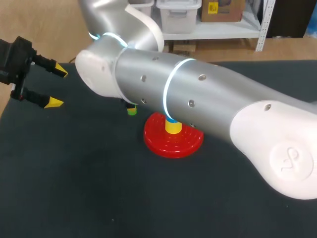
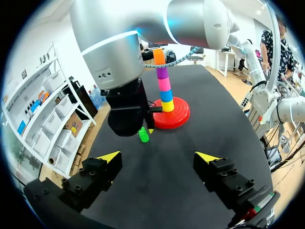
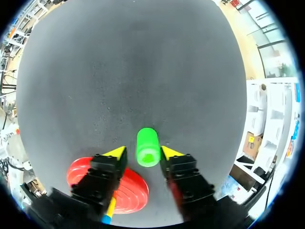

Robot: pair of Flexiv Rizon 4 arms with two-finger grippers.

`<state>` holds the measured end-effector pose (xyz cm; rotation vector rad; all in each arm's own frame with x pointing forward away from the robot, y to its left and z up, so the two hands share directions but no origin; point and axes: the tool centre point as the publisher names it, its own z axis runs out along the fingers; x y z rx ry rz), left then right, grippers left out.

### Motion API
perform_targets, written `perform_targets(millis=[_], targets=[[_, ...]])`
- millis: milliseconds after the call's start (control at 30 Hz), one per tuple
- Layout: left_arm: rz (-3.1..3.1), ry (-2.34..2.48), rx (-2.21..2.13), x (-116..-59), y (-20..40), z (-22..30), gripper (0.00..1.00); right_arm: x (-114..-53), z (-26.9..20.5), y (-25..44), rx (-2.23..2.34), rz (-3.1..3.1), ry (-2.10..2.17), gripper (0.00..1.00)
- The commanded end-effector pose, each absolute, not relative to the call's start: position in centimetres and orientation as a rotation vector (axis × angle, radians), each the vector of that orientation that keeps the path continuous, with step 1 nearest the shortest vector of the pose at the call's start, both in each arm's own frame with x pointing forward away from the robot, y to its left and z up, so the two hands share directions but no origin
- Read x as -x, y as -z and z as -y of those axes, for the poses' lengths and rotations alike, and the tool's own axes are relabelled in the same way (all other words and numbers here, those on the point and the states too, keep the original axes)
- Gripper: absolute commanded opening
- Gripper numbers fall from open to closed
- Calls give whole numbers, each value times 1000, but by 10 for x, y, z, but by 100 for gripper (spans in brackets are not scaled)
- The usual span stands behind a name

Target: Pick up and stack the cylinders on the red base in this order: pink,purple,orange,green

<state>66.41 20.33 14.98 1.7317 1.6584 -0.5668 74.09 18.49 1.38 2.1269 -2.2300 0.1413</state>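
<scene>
Near the table's middle stands the red base, its post carrying, from the bottom up, a yellow cylinder, a blue cylinder, a pink cylinder, a purple cylinder and an orange cylinder on top. The green cylinder stands upright on the table just beside the base, on its left side.

The right arm comes in from the right and crosses above the base. Its right jaws are set low over the green cylinder, one finger on each side. A sliver of dark table shows between the cylinder and one finger, so they straddle it without pinching. The left jaws are spread wide with nothing between them, close to the table's far-left corner and well apart from the stack.

Bare table lies on the near side of the base and stretches ahead of the green cylinder to the table's edge.

From the head view the right arm hides the stack above the yellow cylinder, and only a bit of green peeks out below the arm. The left wrist view shows the whole stack. Only the right wrist view shows the fingers' fit around the green cylinder.
</scene>
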Motion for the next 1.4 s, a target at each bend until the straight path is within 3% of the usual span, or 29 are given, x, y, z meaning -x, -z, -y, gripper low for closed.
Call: perform_targets(millis=[33,833,1400], targets=[[-1657,567,-1733,-665,-149,-203,100,-750,-191,-12,-2088,2195,-82,0],[-1657,567,-1733,-665,-149,-203,100,-750,-187,-35,-2131,2220,-66,0],[-1657,567,-1733,-665,-149,-203,100,-736,-172,-143,-2300,2219,-31,0]])
